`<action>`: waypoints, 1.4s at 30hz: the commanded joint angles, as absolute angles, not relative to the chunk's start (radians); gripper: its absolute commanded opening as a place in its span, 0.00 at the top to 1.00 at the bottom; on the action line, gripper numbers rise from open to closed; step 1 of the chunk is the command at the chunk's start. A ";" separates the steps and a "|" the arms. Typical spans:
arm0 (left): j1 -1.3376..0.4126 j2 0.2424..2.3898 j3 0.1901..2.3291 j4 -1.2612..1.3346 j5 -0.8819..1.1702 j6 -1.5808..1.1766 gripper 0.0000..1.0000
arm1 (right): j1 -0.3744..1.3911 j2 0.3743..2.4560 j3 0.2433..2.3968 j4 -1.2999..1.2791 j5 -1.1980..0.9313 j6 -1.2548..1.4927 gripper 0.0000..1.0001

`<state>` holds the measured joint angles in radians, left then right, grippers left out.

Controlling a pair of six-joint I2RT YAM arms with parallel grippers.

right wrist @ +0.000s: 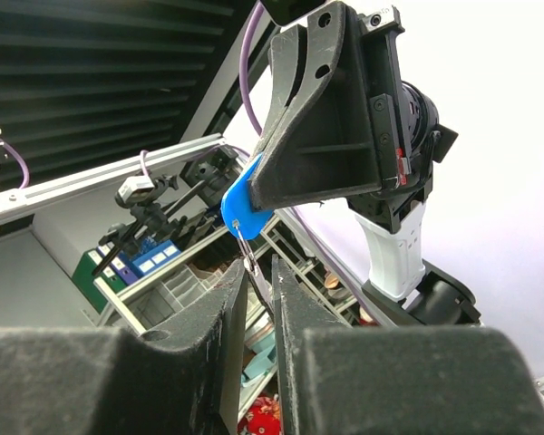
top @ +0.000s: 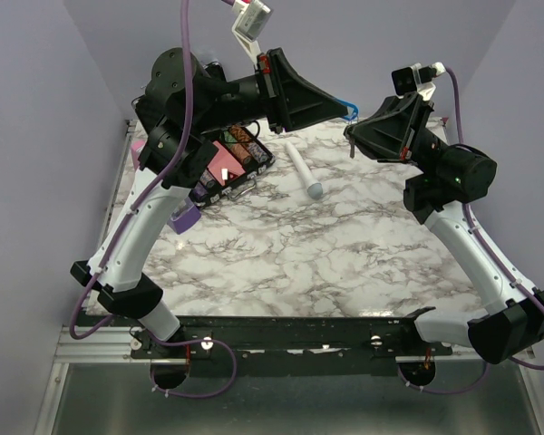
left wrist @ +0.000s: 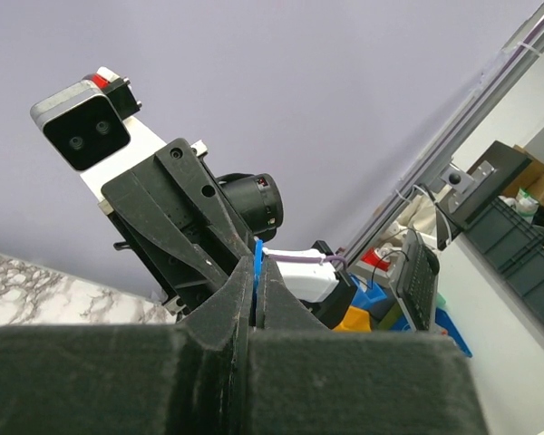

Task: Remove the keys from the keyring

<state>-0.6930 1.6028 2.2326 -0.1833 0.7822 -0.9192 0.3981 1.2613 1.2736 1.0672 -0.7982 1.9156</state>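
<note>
The blue keyring (top: 350, 111) is held up in the air over the far side of the table, with my left gripper (top: 341, 107) shut on it. In the left wrist view only a blue edge of the keyring (left wrist: 257, 258) shows between the closed fingers of that gripper (left wrist: 256, 276). In the right wrist view the blue keyring (right wrist: 243, 208) sticks out of the left gripper's tip. A thin silver key (right wrist: 254, 258) on a wire loop hangs from it. My right gripper (right wrist: 259, 272) is just below, its jaws a narrow gap apart around the hanging key. From above, the right gripper (top: 352, 134) is right beside the keyring.
A white wand (top: 304, 169) lies on the marble table (top: 299, 263) under the grippers. A black tray (top: 254, 163) of small items stands at the back left, with a purple object (top: 185, 216) in front of it.
</note>
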 commanded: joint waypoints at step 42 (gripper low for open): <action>-0.666 1.319 2.170 -0.854 0.587 -0.361 0.23 | 0.406 1.212 1.678 -0.478 -1.095 0.821 0.99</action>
